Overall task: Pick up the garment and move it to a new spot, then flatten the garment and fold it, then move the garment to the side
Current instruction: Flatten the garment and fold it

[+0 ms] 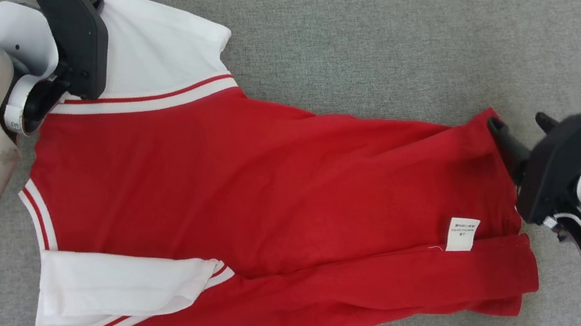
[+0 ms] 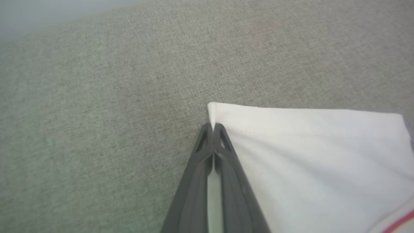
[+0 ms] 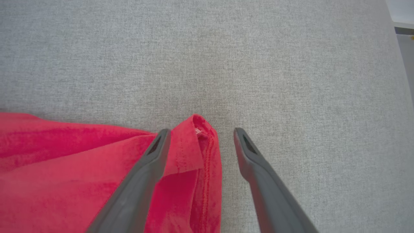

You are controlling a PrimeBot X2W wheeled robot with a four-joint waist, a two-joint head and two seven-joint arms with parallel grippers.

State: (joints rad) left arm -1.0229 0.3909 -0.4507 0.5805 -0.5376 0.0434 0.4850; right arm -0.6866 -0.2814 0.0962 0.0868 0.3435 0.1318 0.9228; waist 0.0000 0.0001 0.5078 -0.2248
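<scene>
Red shirt: one red shirt (image 1: pixel 263 182) lies spread on the grey fabric surface (image 1: pixel 382 37), stretched between the two grippers.
Sleeves: two, both white with red-and-white striped trim (image 1: pixel 160 97). One sleeve (image 2: pixel 307 155) runs out from the left gripper's fingertips. The other sleeve (image 1: pixel 117 281) lies nearer the left forearm.
Left gripper: the left gripper (image 2: pixel 213 127) is clenched on the outer corner of that white sleeve, with the cloth pinched between the tips.
Right gripper: the right gripper (image 3: pixel 203 131) has its fingers spread wide and grips nothing. The shirt's red hem corner (image 3: pixel 197 142) sits between them, with one finger lying over the cloth.
Care label: one white care label (image 1: pixel 462 235) lies on the red cloth, near the right gripper's wrist.
Open room: grey surface runs wide beyond both sets of fingertips.
Edges: the surface's edge shows far off, past the right gripper's outer finger.
</scene>
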